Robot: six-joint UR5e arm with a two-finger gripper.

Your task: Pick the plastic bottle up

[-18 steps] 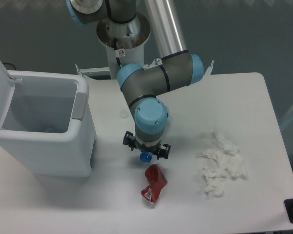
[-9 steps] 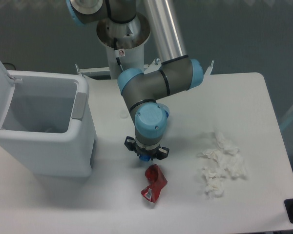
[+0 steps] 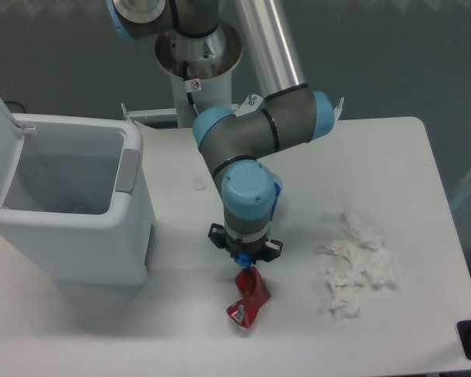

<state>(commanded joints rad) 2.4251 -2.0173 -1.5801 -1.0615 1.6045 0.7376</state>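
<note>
At table centre: wrist points straight down, covering the gripper [image 3: 244, 258].
The plastic bottle [image 3: 242, 257] shows only as a small blue patch under the wrist and another behind it to the right, the rest hidden; finger spacing cannot be told, nor any grasp; crushed red can [image 3: 249, 295] lies just below; crumpled tissues [image 3: 355, 265] right; open white bin [image 3: 71, 200] left.

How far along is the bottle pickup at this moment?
Done: the gripper is low over the table, just above the crushed red can. In hand: unclear; only a blue bit, likely the plastic bottle, shows beneath it, and its jaws are hidden. Left: a confirmed grasp and the lift.
</note>
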